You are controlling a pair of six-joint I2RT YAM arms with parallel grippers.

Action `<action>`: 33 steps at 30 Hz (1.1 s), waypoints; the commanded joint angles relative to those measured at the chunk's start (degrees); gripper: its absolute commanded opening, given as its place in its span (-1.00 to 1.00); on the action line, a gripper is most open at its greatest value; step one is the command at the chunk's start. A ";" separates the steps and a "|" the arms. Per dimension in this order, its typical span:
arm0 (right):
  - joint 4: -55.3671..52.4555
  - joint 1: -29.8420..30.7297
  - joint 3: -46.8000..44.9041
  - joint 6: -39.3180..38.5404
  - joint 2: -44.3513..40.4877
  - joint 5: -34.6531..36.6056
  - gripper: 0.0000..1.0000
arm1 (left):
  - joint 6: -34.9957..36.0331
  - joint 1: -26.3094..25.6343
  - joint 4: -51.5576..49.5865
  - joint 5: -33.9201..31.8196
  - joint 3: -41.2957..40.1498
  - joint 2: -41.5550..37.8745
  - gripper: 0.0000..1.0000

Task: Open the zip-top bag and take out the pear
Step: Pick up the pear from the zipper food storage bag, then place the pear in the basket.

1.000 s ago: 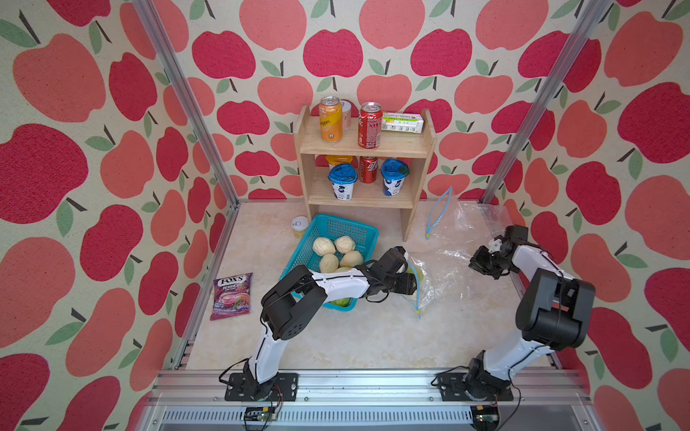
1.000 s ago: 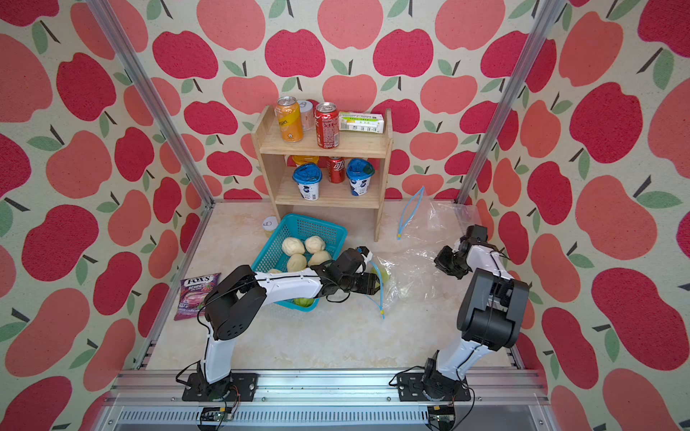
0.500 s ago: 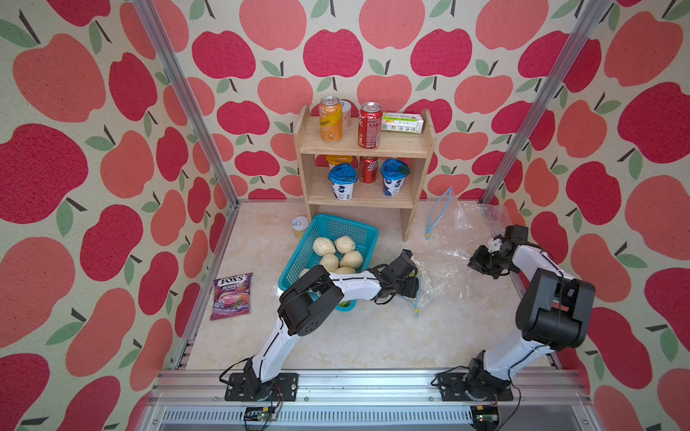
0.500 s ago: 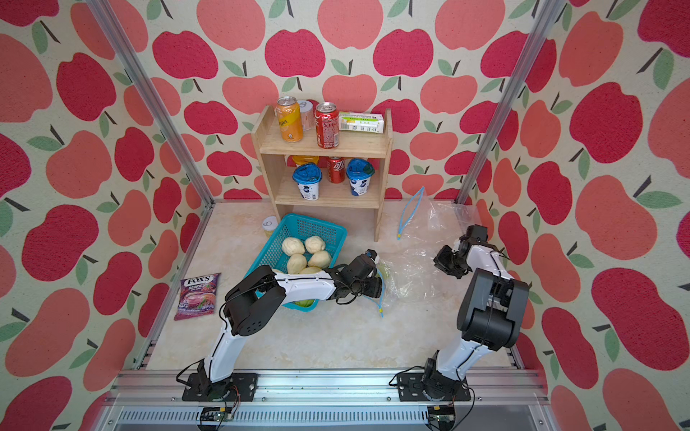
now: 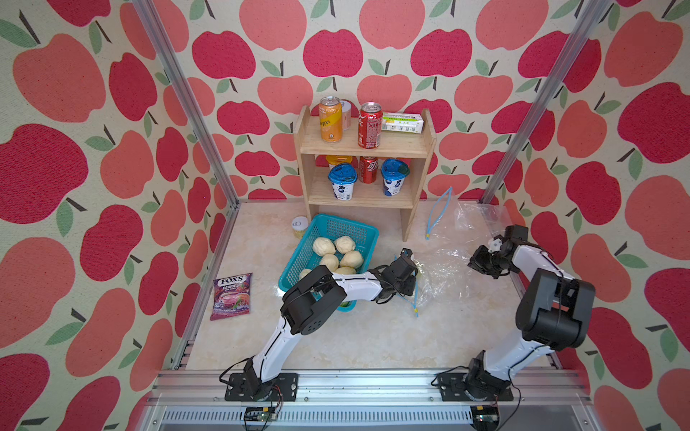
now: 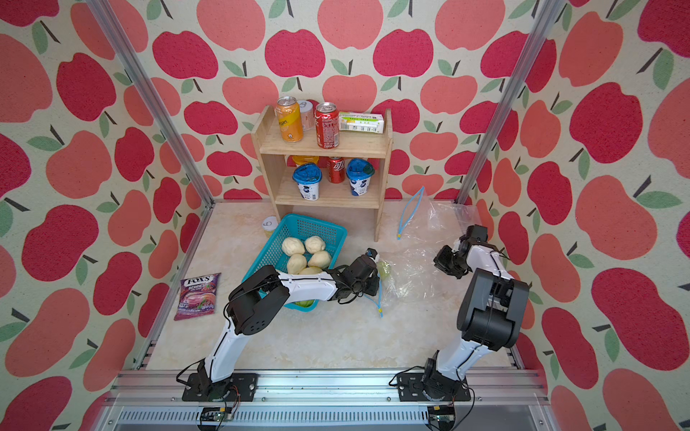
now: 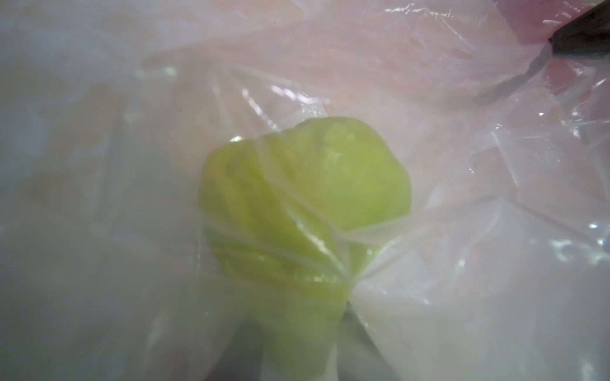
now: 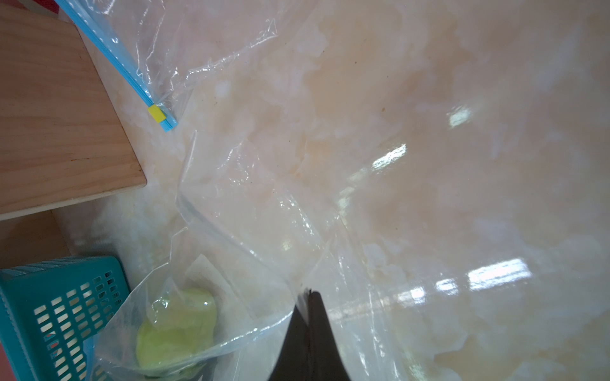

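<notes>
The clear zip-top bag [image 5: 444, 268] [image 6: 410, 268] lies crumpled on the marble floor, its blue zip strip [image 6: 379, 298] hanging open at the near left end. The green pear [image 6: 384, 269] [image 7: 303, 204] [image 8: 175, 330] sits just inside that mouth, wrapped in film. My left gripper [image 5: 410, 278] [image 6: 375, 278] [image 7: 297, 330] has reached into the mouth, and its two dark fingers press the pear's narrow end from both sides. My right gripper [image 5: 476, 263] [image 6: 440, 261] [image 8: 308, 293] is shut on the bag's far end, with a fold of film pinched at its tips.
A teal basket [image 5: 336, 227] with several pale round fruits stands close to the left of the bag. The wooden shelf [image 5: 367, 149] with cans and cups is behind. Another clear bag [image 5: 474, 220] lies at the back right, a candy pack [image 5: 231, 296] at the left.
My left gripper has pushed to the right into the bag's mouth and its jaws have narrowed around the pear. The right arm has held still.
</notes>
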 commanded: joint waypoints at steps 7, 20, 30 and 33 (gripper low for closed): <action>2.29 -0.38 1.73 1.17 1.60 0.35 -1.00 | -1.81 0.50 -2.58 6.30 -4.09 -10.62 -0.39; 3.09 -0.38 8.73 2.91 6.63 3.72 -1.00 | -8.42 5.43 -14.25 24.59 -6.99 -22.37 -0.47; 1.01 1.13 12.89 3.10 6.17 5.33 -0.44 | -0.26 14.13 -25.76 31.59 -8.50 -35.64 -0.50; 1.16 4.18 12.33 0.86 3.29 5.90 0.25 | 2.21 18.29 -26.52 30.47 -9.88 -38.88 -0.43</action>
